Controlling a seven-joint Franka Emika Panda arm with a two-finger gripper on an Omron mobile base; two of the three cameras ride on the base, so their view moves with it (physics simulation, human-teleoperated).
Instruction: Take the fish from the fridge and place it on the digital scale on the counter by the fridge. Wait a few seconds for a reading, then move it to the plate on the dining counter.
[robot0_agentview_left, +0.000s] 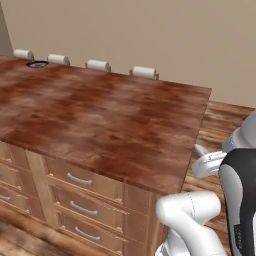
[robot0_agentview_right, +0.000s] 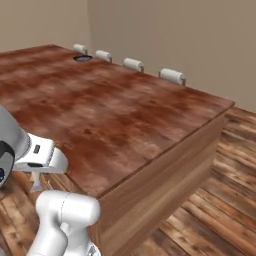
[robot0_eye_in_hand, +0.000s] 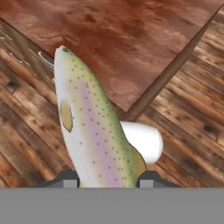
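In the hand view my gripper (robot0_eye_in_hand: 107, 178) is shut on the fish (robot0_eye_in_hand: 94, 127), a pale spotted oblong with a greenish back and a pink stripe. Its head points away from the hand, and both dark fingertips (robot0_eye_in_hand: 65, 178) press the middle of its body. The fish hangs over the wooden floor just off a corner of the dining counter (robot0_eye_in_hand: 131, 35). The small navy-rimmed plate (robot0_agentview_left: 37, 64) lies at the slab's far left edge, and in the right base view the plate (robot0_agentview_right: 82, 58) sits by the stools. The fridge and the digital scale are out of view.
The dining counter (robot0_agentview_left: 100, 115) is a wide reddish-brown slab with several white-cushioned stools (robot0_agentview_left: 97, 65) along its far side. Light wood drawers (robot0_agentview_left: 80, 180) face me on its near side. Plank floor (robot0_agentview_right: 215, 190) runs round its right end.
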